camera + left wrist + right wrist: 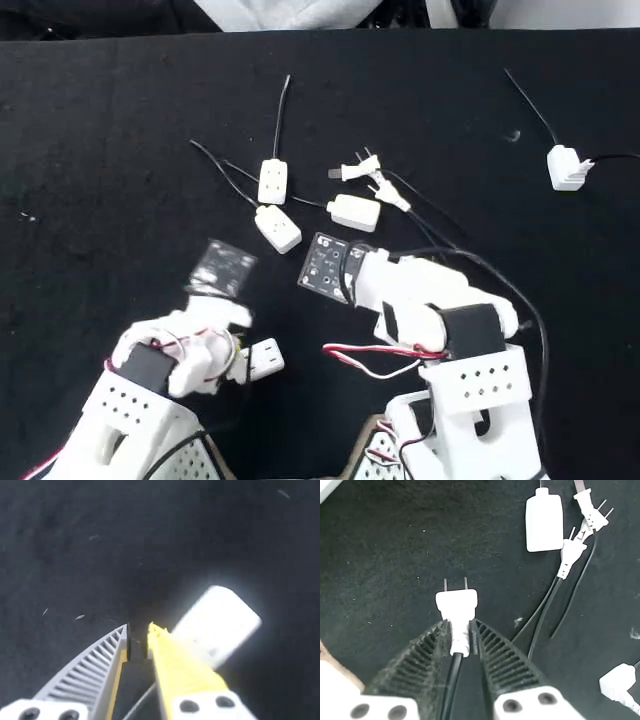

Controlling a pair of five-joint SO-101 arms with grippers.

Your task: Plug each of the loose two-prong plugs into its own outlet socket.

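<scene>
Right gripper (457, 625) is clamping a 2-prong plug (456, 602) by its neck, prongs pointing away. Left gripper (137, 632) is closing, still empty, socket (217, 625) just beside. 2 more plugs (352, 171) are lying loose near 3 sockets (272, 182); seemingly another, at the far right, is already mated.

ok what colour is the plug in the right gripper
The plug is white, its cord black; best seen in the right wrist view.

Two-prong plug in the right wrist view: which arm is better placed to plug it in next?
Right. The right end effector is shut on the two-prong plug, prongs pointing outward. The left end effector sits beside a socket block with no plug.
</scene>
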